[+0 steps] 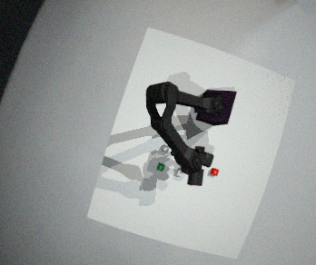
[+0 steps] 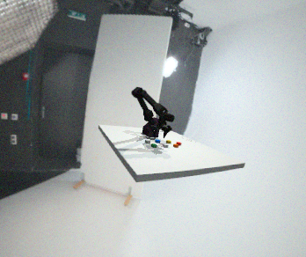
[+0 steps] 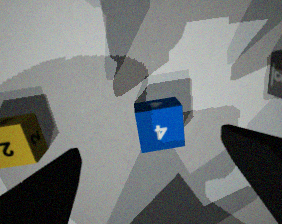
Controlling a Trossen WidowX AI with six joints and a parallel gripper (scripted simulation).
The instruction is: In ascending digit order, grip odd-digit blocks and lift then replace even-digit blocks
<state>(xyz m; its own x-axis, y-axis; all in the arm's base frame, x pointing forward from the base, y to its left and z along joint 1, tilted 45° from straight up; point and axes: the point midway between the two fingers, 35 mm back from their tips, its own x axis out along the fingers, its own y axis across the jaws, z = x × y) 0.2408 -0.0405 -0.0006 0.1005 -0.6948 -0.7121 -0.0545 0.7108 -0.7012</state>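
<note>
The blue block with the digit 4 [image 3: 160, 129] [image 2: 157, 141] stands on the table, its sides free. My gripper [image 3: 150, 143] is open and empty; in the wrist view its fingertips are wide apart, one on each side of the blue block, and do not touch it. The yellow block with the digit 2 [image 3: 10, 145] [image 2: 168, 142] lies beyond the left finger. A grey block [image 3: 279, 75] [image 1: 164, 148] [image 2: 148, 142] stands at the right edge of the wrist view, its digit hard to read. The arm hides the blue and yellow blocks in the top view.
A red block [image 1: 214, 171] [image 2: 178, 143] and an orange block [image 2: 176, 145] stand on one side. A green block [image 1: 161, 167] [image 2: 154, 145] and a whitish block [image 1: 177, 172] [image 2: 165, 145] stand on the other side. Arm shadows cross the table.
</note>
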